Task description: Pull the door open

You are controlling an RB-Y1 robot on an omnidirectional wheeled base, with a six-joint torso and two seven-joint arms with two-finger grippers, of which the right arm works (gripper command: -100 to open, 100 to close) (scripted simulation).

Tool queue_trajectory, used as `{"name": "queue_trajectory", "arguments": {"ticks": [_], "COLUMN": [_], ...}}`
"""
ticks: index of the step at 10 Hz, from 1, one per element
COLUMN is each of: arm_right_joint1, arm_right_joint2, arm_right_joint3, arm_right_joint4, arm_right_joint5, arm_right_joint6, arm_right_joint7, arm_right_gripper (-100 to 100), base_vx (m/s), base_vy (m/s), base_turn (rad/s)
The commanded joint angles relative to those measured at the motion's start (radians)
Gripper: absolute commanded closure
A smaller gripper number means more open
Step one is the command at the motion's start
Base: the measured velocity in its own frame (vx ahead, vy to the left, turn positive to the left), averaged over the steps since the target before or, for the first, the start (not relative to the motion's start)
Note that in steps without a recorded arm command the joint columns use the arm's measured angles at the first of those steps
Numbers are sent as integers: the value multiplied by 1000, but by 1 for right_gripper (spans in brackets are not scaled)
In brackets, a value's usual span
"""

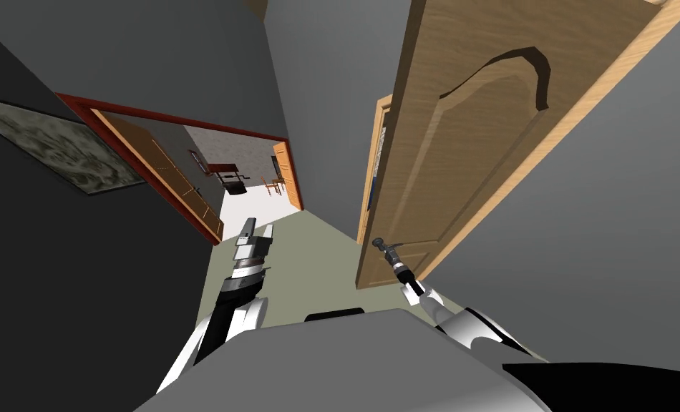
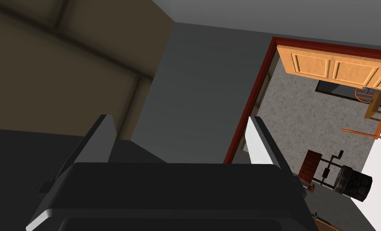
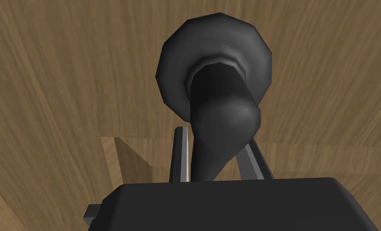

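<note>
Door handle [image 3: 221, 116] sat clenched in right end effector [image 3: 214, 141]; left end effector [image 2: 179, 122] hung released. Wooden door [image 1: 467, 143] needed a steady pull along its hinge arc.

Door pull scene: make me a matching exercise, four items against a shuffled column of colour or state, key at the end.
Column one
1. right gripper
2. left gripper
3. door handle
4. doorway frame

Column two
A. dark red, around the far opening
B. open, holding nothing
C. black lever on the brown wooden door
D. shut, fingers pressing either side of the lever

Pairs: 1-D, 2-B, 3-C, 4-A
</note>
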Motion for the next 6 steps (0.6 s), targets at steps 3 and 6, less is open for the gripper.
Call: {"name": "queue_trajectory", "arguments": {"ticks": [3, 6], "arm_right_joint1": [39, 71], "arm_right_joint2": [-43, -78], "arm_right_joint3": [33, 59], "arm_right_joint4": [3, 5], "arm_right_joint5": [5, 9], "arm_right_joint6": [-69, -125], "arm_right_joint7": [-43, -78], "arm_right_gripper": [100, 100], "base_vx": [-186, -171], "base_vy": [-70, -76], "base_turn": [145, 115]}}
